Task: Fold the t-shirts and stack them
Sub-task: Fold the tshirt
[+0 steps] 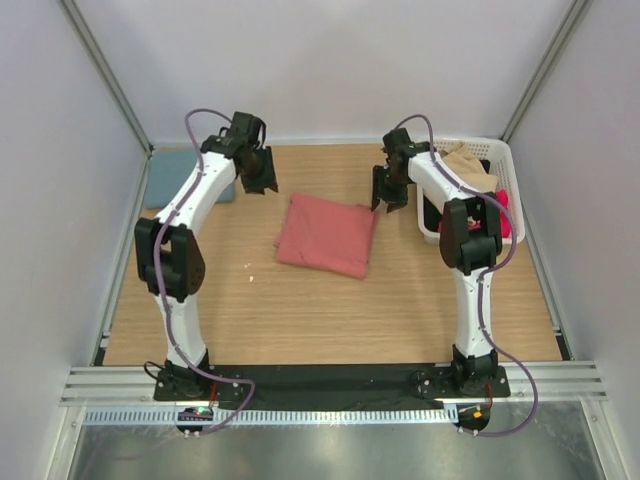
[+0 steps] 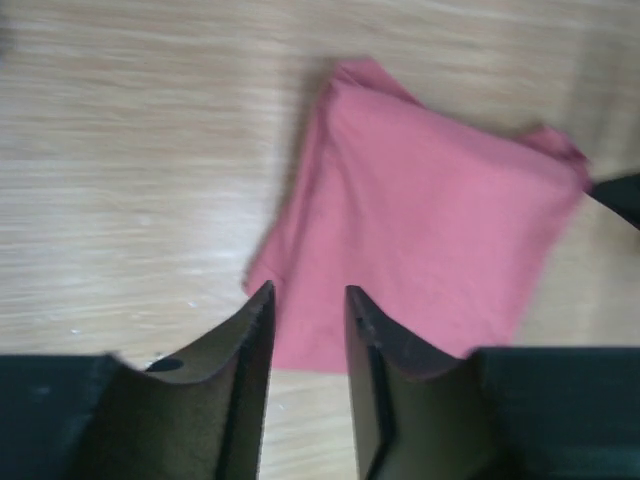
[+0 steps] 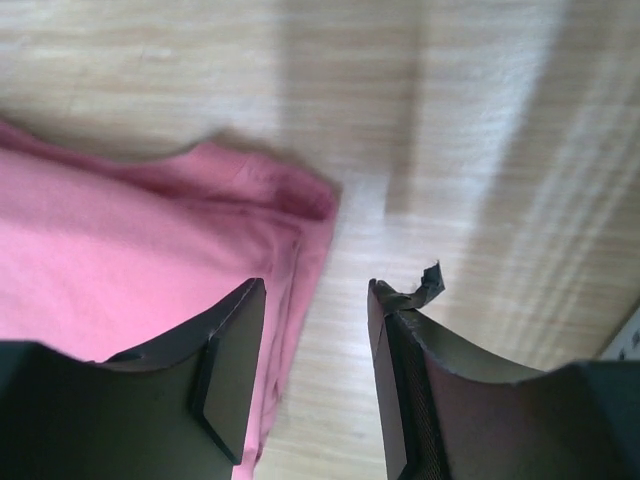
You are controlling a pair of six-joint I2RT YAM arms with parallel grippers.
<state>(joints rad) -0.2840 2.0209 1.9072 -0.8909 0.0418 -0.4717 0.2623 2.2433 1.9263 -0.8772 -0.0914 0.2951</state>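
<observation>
One t-shirt point(image 1: 327, 235), just beside right gripper point(image 1: 388, 198)

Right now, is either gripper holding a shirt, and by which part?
Nothing is held: left gripper and right gripper are open and empty near the folded red shirt.

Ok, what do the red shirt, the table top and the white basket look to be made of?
Red shirt: soft matte cloth, likely a cotton knit; it lies folded, with rounded edges and gentle creases.
Table top: light wood or wood-look laminate with a smooth finish; straight grain lines run across it.
White basket: probably moulded plastic with a faint sheen; its thin rigid walls seem slotted.
</observation>
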